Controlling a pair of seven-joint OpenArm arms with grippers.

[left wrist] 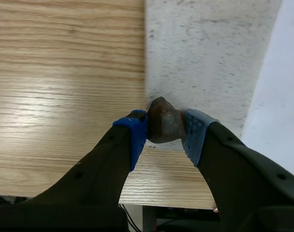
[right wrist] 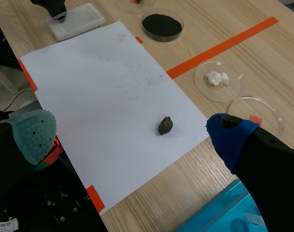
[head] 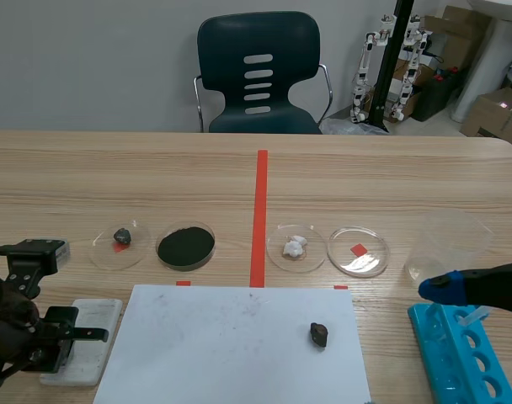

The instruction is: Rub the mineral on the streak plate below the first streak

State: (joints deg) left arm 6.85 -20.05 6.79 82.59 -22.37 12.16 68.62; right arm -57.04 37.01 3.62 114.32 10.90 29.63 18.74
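Note:
My left gripper is shut on a small brown-grey mineral, its blue pads pressing both sides. The mineral sits at the near edge of the white speckled streak plate, where the plate meets the wood; I make out no clear streak on it. In the scene view the left gripper hovers over the streak plate at the front left, and the mineral is hidden. My right gripper stands open at the far right with nothing in it; its own view shows the right gripper above the paper's edge.
A white paper sheet carries a loose dark rock. Behind it stand dishes: one with a dark stone, black powder, white lumps, and one with nothing in it. A clear cup and blue rack are right.

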